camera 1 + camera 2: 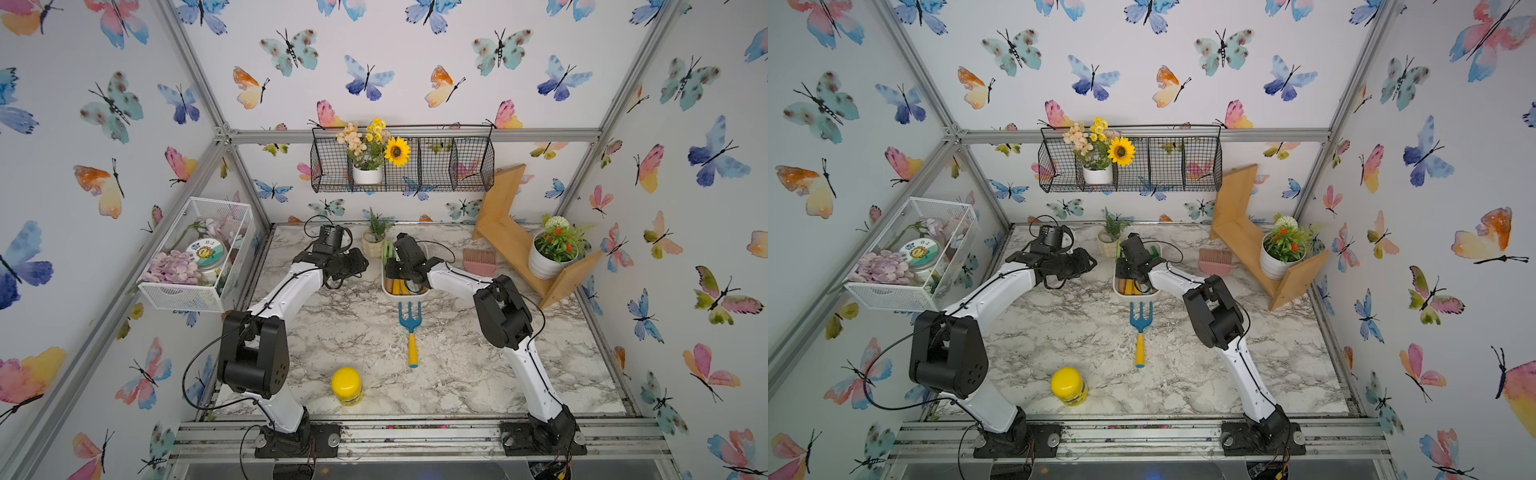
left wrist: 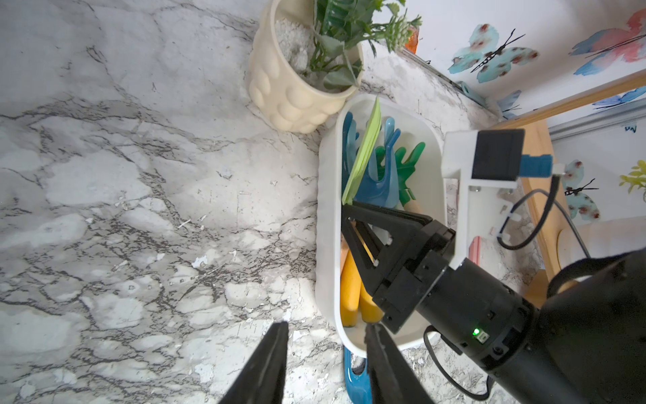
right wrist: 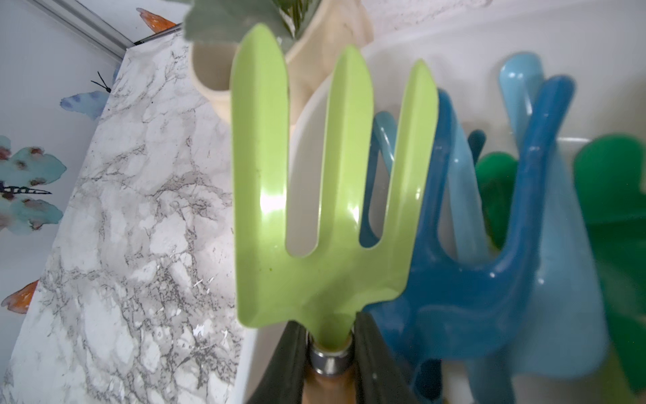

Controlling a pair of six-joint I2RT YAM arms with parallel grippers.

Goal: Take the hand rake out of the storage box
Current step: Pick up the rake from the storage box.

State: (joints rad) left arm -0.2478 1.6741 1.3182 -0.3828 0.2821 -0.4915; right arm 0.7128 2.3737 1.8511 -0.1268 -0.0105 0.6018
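— Where is your right gripper (image 3: 329, 344)?
— Down inside the storage box (image 1: 405, 296), which sits near the back edge of the worktop (image 1: 353, 345), about midway along it. I see its fingers clamped on either side of the green hand rake (image 3: 314, 280), right at the metal collar above the wooden handle.
— Is that rake out?
— No. It's tipped on edge in the box, tines toward the far end, where a cream plant pot (image 2: 290, 94) stands just beside the rim. Blue rakes (image 3: 454, 297) and a dark green one (image 3: 615, 210) lie alongside it.
— And the left gripper (image 2: 327, 335)?
— Released, fingers apart, nothing between them, over the worktop by the box's near end. A loose blue hand rake (image 1: 410, 328) lies just in front of the box, tines toward it.
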